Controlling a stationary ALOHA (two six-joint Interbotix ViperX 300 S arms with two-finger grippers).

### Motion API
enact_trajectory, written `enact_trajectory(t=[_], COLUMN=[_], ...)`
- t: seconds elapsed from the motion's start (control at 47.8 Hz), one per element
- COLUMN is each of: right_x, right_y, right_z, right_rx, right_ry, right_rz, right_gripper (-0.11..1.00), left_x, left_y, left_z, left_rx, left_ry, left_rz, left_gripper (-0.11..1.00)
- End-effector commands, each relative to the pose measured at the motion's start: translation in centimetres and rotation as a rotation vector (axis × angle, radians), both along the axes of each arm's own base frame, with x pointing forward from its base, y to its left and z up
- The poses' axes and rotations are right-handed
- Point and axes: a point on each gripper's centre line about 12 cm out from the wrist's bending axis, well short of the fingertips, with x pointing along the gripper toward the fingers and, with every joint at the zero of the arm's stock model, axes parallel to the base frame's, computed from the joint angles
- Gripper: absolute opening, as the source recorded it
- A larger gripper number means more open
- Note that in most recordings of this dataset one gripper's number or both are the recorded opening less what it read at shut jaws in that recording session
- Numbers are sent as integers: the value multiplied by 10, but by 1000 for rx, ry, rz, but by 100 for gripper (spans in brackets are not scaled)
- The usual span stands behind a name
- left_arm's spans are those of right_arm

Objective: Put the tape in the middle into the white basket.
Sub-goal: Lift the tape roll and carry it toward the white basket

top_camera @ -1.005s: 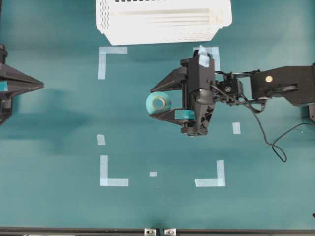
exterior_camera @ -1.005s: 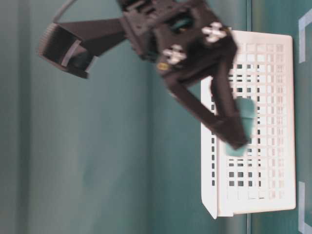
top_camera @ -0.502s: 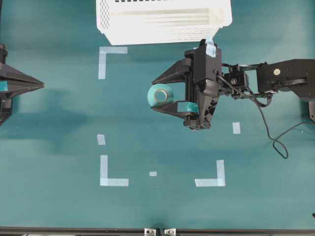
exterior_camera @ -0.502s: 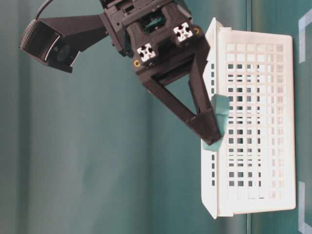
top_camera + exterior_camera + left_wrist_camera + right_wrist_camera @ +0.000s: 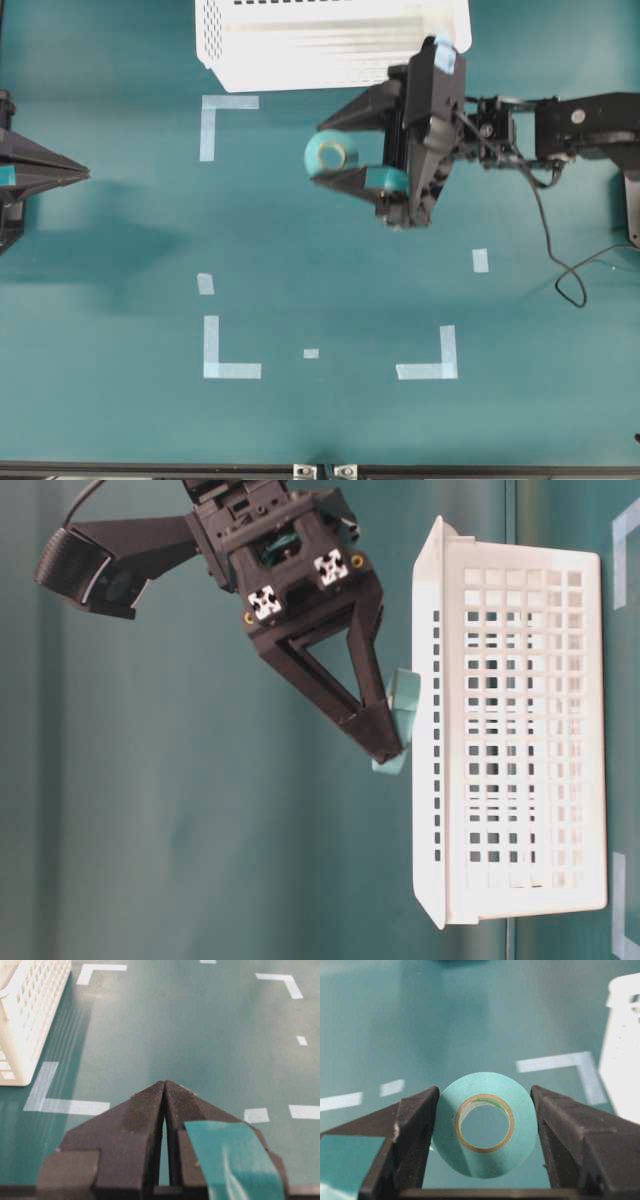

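the tape (image 5: 331, 154) is off the table (image 5: 330, 300) and held in the right gripper (image 5: 345, 150), whose two fingers press on opposite sides of the roll; the right wrist view shows the roll (image 5: 485, 1130) face-on, cardboard core ring toward the camera, with a dark finger touching it on each side. in the overhead view the roll hangs over bare table just short of the white basket (image 5: 330, 42), which sits at the far edge of the marked square, and lies a little right of the basket's middle. the table-level view shows the roll (image 5: 403, 715) close beside the basket's rim (image 5: 430, 600), apparently at about rim level, not yet over the opening.

the left gripper (image 5: 165, 1091) is parked at the left edge, well apart from the work, with its fingers pressed together on nothing.

so, as i judge it, the pick-up is done and the carry is most of the way through. what is left: bring the roll past the near wall so it hangs over the basket's inside, open the fingers, let it drop in. the basket's inside cannot be seen well enough from here to say what, if anything, is in it.
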Motion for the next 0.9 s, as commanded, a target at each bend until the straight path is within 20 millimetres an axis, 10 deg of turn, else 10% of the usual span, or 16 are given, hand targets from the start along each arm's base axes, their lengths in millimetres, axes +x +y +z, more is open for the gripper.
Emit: enact_trajectory(t=[0.0,0.879], right_x=[-3,-32], right_y=[-14,-113], right_z=[13,4], right_rx=[-7,-43], right_ry=[-35,-5], right_rz=[-35,-284], right_gripper=[65,65], left_x=[1,1], left_y=[1,1], left_z=[5,5], left_rx=[1,1], left_ry=[-14,-15], left_rz=[5,5], left_gripper=[-11,-11])
